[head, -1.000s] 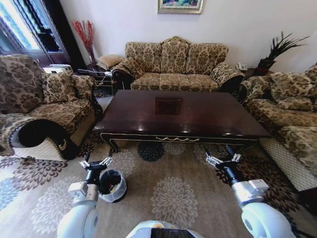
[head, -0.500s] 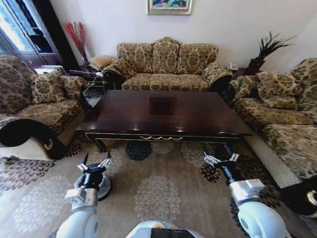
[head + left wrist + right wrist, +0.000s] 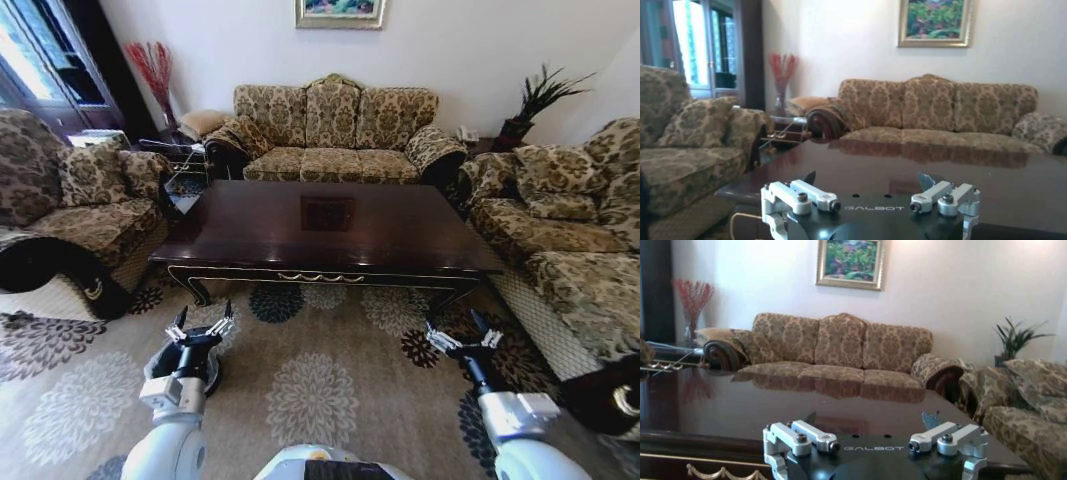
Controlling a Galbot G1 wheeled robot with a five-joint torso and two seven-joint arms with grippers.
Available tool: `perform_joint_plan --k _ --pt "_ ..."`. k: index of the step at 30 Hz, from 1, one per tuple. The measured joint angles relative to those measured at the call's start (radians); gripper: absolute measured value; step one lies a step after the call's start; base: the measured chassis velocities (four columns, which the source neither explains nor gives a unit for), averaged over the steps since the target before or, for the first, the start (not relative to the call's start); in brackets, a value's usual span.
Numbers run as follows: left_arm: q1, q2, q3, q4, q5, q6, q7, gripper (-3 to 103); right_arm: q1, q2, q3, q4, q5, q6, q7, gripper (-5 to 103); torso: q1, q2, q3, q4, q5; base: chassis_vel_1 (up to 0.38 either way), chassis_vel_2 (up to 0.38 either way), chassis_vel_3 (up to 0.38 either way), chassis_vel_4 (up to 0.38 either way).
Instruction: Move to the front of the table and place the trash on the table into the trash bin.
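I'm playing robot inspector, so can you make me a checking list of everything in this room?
Surface: coffee table, glossy dark wood, square panel in the middle.
Job's things: trash, nothing seen; trash bin, mostly hidden behind the left arm.
Clutter: nothing seen.
Grippers: left tool and right tool open, holding nothing, above the carpet in front of the table.
Cables: thin loop beside the left tool, unclear what it is.
Surroundings: sofa, armchair, potted plant, framed picture.
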Motion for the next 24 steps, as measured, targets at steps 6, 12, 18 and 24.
perform_joint_plan --k 6,12,18,24 --pt "-0.010 0.048 0.001 0.020 -0.024 0.013 0.011 100 0.007 0.015 -0.024 0.045 0.029 -0.039 0.023 100 0.000 0.000 0.000 0.0001 -0.0011 0.000 0.000 0.000 0.000" --pt "-0.025 0.067 0.003 0.026 -0.061 0.031 0.021 100 0.012 0.021 -0.034 0.067 0.045 -0.083 0.035 100 0.000 0.000 0.000 0.0000 -0.0008 0.000 0.000 0.000 0.000" --pt "-0.043 0.076 0.001 0.036 -0.056 0.031 0.035 100 0.021 0.021 -0.051 0.070 0.035 -0.099 0.050 100 0.000 0.000 0.000 0.0000 -0.0008 0.000 0.000 0.000 0.000" --pt "-0.043 0.076 0.001 0.037 -0.054 0.031 0.035 100 0.022 0.021 -0.052 0.070 0.034 -0.100 0.051 100 0.000 0.000 0.000 0.0000 -0.0006 0.000 0.000 0.000 0.000"
